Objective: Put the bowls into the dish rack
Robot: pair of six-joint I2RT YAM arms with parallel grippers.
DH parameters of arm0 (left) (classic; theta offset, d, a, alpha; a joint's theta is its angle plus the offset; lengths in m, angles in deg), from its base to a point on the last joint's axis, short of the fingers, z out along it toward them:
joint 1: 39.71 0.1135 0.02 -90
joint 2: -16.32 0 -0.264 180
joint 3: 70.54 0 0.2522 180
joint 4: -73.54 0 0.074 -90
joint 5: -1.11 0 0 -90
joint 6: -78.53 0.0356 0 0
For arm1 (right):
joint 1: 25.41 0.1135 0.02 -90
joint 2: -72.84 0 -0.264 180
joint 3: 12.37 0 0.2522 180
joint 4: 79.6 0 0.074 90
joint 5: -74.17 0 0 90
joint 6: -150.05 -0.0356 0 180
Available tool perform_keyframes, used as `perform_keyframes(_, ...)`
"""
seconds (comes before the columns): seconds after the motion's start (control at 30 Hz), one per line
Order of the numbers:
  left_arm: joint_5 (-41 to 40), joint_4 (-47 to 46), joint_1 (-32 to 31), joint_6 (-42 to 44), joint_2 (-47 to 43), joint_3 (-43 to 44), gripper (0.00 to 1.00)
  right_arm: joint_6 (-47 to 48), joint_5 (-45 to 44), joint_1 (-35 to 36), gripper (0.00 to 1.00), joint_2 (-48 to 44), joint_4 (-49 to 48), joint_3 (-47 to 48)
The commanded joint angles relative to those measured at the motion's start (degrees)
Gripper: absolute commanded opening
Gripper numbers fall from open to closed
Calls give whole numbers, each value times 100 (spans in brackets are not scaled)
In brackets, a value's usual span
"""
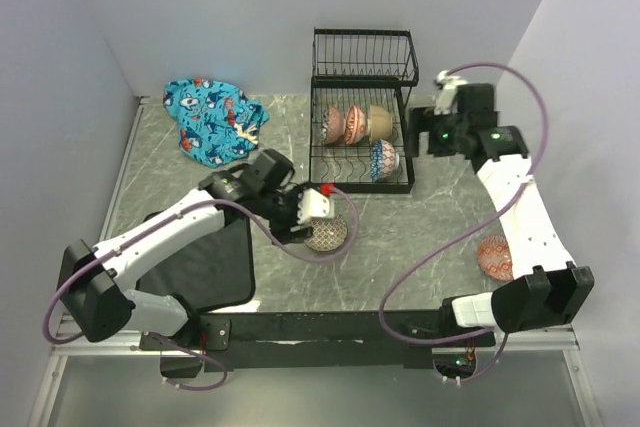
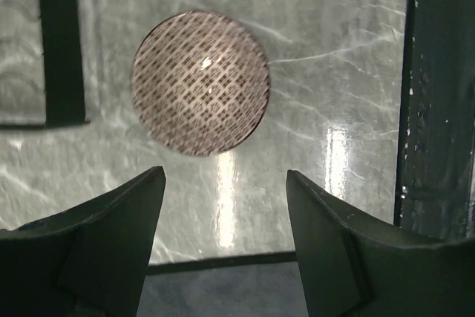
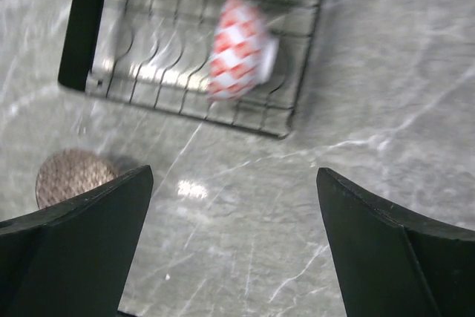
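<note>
The black wire dish rack (image 1: 362, 77) stands at the back of the table. Three bowls stand on edge in its lower tier (image 1: 355, 124), with a blue patterned bowl (image 1: 384, 159) in front of them. In the right wrist view this bowl (image 3: 239, 50) looks orange-and-white. A brown-and-white patterned bowl (image 1: 326, 234) lies upside down on the table and also shows in the left wrist view (image 2: 200, 83). My left gripper (image 1: 318, 209) (image 2: 225, 183) is open and empty just above it. A salmon-orange bowl (image 1: 495, 256) lies at the right. My right gripper (image 1: 420, 132) (image 3: 234, 183) is open and empty beside the rack's right side.
A blue printed cloth (image 1: 215, 117) lies at the back left. A black mat (image 1: 205, 262) lies under the left arm. Walls close in the table on the left, back and right. A black frame bar (image 1: 340, 327) runs along the near edge.
</note>
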Motion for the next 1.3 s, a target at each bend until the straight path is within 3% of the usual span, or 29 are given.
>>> perform_keyframes(0.0, -325, -235, -581, 406, 263, 183, 72, -120, 599, -622, 100, 104, 143, 593)
perform_keyframes(0.23, -528, -411, -775, 283, 965, 394, 71, -322, 1196, -886, 100, 246, -49, 1094)
perform_keyframes(0.43, -651, -666, -845, 265, 1423, 474, 62, -428, 1275, -904, 100, 360, -111, 1498)
perform_keyframes(1.13, -826, -1246, -1180, 142, 1854, -115, 56, -586, 1513, -1132, 100, 220, -216, 1147)
perform_keyframes(1.27, -906, -1378, -1206, 81, 1933, -168, 47, -647, 1557, -1150, 100, 114, -251, 1042)
